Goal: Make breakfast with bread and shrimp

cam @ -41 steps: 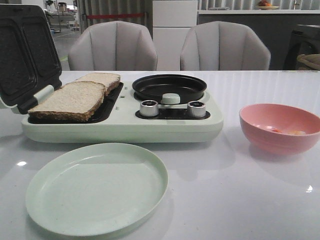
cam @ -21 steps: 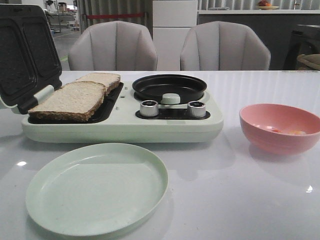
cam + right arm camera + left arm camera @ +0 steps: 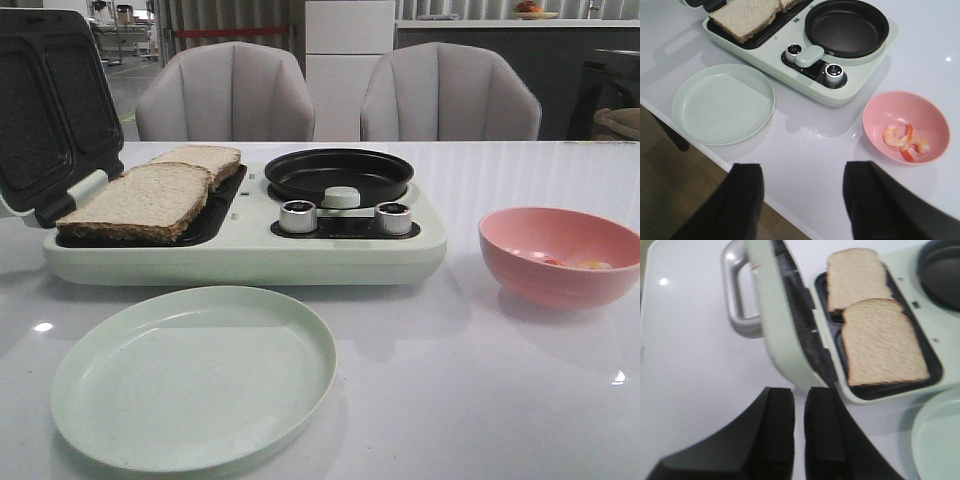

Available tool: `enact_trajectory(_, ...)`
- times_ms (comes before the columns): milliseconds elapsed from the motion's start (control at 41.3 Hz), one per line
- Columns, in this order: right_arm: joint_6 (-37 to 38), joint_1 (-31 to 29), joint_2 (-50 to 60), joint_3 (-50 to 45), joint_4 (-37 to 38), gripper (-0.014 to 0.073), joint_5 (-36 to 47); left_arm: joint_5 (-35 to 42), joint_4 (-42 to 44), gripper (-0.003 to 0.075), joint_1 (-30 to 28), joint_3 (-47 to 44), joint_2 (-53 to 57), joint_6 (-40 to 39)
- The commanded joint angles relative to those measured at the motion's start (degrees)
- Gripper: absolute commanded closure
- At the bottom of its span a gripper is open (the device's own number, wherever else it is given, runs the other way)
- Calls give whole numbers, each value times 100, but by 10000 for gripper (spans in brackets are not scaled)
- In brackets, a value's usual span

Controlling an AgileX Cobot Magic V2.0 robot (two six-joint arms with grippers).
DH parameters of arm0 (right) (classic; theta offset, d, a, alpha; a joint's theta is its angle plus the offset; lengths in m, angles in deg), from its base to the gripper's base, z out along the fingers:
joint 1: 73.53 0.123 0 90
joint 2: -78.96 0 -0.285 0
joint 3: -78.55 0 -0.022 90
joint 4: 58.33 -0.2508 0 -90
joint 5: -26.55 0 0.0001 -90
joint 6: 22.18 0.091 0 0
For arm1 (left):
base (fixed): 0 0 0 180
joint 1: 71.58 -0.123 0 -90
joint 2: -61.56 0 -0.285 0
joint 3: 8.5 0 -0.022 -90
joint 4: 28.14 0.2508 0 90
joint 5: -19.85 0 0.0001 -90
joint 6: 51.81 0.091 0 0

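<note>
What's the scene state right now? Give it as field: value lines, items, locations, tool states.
bread: two slices lying on the open sandwich press plate, overlapping slightly
press lid: open, raised at the robot's left
pan: black round pan, nothing in it
knobs: two silver knobs in front of the pan
shrimp: two pieces in the pink bowl, right of the appliance
plate: pale green plate, nothing on it, in front of the appliance
left tool: nearly closed, holding nothing
right tool: open, holding nothing
</note>
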Motion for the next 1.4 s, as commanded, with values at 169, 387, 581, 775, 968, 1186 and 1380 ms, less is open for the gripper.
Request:
enact_trajectory(169,-24,-2,-1,153,33,121,474,913,-506,555,-1344,428,-832,-70)
enact_trajectory(387,-24,-2,-1,153,33,121,474,938,-1258,555,-1842,854,-1823,327)
enact_trajectory(581,-24,-2,-1,153,33,121,474,939,-2008,555,-1881,1374,-2663,710)
enact_trajectory(775,-24,-2,-1,153,33,121,474,752,-3107,555,-1881,1789,-3175,1484)
enact_trajectory(968,-24,-2,-1,153,33,121,469,705,-3721,555,-1747,1802,-3204,2118)
enact_trajectory(1186,-24,-2,-1,153,33,121,469,570,-3820,555,-1295,1802,-3204,2382)
enact_trajectory(1380,-24,-2,-1,153,33,121,469,561,-3820,555,-802,1802,-3204,2390)
